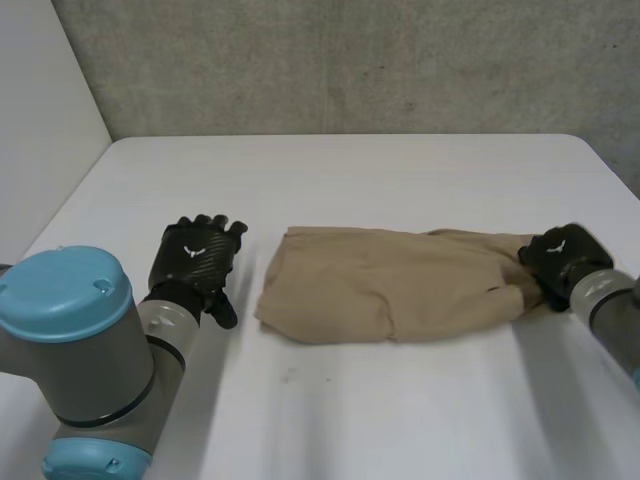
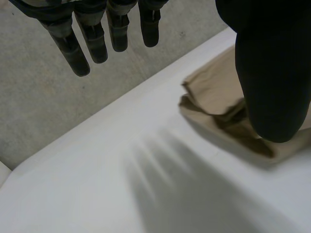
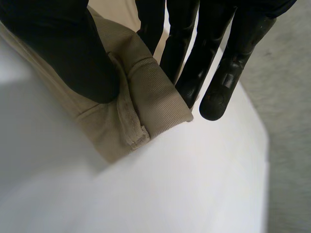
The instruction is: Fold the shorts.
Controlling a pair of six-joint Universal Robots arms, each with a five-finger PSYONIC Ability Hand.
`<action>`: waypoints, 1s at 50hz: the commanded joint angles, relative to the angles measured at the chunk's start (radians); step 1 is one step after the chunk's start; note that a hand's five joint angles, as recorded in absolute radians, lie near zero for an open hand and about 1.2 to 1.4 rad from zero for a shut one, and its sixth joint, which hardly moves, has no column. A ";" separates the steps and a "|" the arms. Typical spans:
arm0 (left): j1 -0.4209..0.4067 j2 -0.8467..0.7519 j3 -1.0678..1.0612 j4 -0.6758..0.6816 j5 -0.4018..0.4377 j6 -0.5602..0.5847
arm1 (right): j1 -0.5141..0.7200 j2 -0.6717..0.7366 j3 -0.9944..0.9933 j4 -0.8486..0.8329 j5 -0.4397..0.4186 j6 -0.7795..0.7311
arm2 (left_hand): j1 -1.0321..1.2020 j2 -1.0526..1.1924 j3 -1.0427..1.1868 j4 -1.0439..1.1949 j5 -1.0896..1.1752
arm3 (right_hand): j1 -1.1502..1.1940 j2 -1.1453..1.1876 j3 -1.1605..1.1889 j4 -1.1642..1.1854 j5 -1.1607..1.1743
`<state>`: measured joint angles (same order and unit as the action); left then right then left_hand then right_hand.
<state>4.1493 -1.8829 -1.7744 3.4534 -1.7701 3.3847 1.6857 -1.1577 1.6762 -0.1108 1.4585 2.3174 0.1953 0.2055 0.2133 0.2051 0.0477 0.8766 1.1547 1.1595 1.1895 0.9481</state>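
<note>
The tan shorts (image 1: 390, 285) lie flat in a long strip across the middle of the white table (image 1: 350, 170). My right hand (image 1: 560, 260) is at their right end. In the right wrist view its thumb (image 3: 63, 43) presses on top of the hemmed corner of the shorts (image 3: 146, 92) while its fingers (image 3: 194, 48) close in behind the cloth, pinching it. My left hand (image 1: 197, 255) hovers left of the shorts, apart from them, with straight fingers (image 2: 92, 34) and nothing in it. The shorts' left end (image 2: 214, 87) lies beside its thumb.
A grey wall (image 1: 350, 60) stands behind the table's far edge. The table's right edge runs to the right of my right hand. Bare tabletop stretches in front of the shorts (image 1: 400, 400) and behind them.
</note>
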 commanded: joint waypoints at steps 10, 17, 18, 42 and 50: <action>0.019 0.031 0.009 0.001 -0.003 -0.002 | 0.402 0.133 -0.352 0.014 -0.053 -0.319 | -0.021 -0.031 -0.039 -0.031 -0.048 | 0.520 0.242 0.237 0.207 0.274; 0.026 0.047 0.032 0.003 -0.006 -0.002 | 0.568 0.283 -0.409 0.013 -0.320 -0.348 | -0.021 -0.031 -0.039 -0.031 -0.048 | 0.520 0.242 0.237 0.207 0.274; 0.028 0.048 0.035 0.003 -0.006 -0.004 | 0.572 0.291 -0.409 0.014 -0.339 -0.342 | -0.021 -0.031 -0.039 -0.031 -0.048 | 0.387 0.109 0.104 0.074 0.141; -0.073 -0.128 0.409 -0.011 0.069 -0.005 | 0.295 -0.071 -0.334 0.083 -0.205 0.754 | -0.021 -0.031 -0.039 -0.031 -0.048 | -0.702 -0.980 -0.985 -1.015 -0.948; -0.124 -0.356 0.603 -0.163 0.115 -0.024 | 0.295 0.119 -0.424 0.175 -0.165 0.593 | -0.021 -0.031 -0.039 -0.031 -0.048 | -0.702 -0.980 -0.985 -1.015 -0.948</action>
<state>4.0531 -2.0684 -1.3176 3.4133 -1.6822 3.3767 1.9759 -1.1929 1.3266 0.0019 1.2691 3.0464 0.1953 0.2053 0.2133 0.2052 0.0477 0.2032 0.2180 0.2136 0.2349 0.0704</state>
